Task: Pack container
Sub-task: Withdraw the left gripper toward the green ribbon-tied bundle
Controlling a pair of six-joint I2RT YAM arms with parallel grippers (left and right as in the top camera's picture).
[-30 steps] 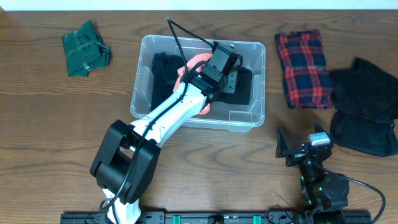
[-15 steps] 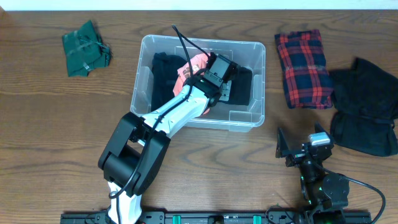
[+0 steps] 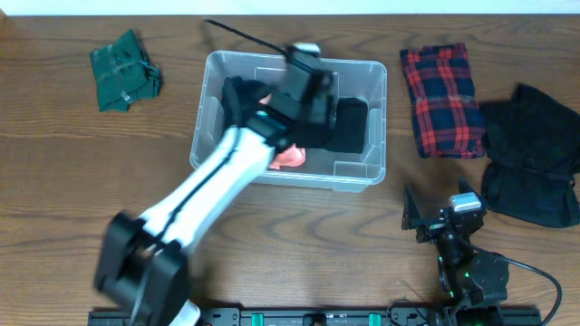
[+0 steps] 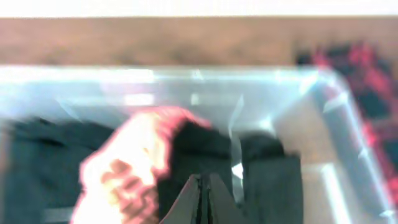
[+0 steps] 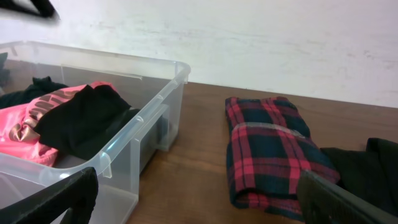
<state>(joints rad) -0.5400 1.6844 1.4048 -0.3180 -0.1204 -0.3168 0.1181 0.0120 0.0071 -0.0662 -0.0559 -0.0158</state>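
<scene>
The clear container point(image 3: 204, 118) stands at the table's middle back, with a pink garment point(image 3: 290, 157) and black garments point(image 3: 349, 125) lying inside. My left gripper point(image 3: 306, 72) hovers, blurred, over the container's far half. The left wrist view shows the left gripper point(image 4: 200, 178) shut with nothing between its fingers, above the pink garment point(image 4: 124, 162) and black cloth point(image 4: 267, 174). My right gripper point(image 3: 441, 213) rests open and empty near the front right. In its wrist view the right gripper point(image 5: 196, 186) faces the container point(image 5: 155, 87) and a plaid garment point(image 5: 267, 149).
A folded red-and-navy plaid garment point(image 3: 441, 88) lies right of the container. A crumpled black garment point(image 3: 535, 154) sits at the far right. A green garment point(image 3: 122, 71) lies at the back left. The wall runs along the table's far edge.
My left arm has risen out of the container and swung left, and it is blurred now. The pink garment stays in the container. The right arm has not moved.
</scene>
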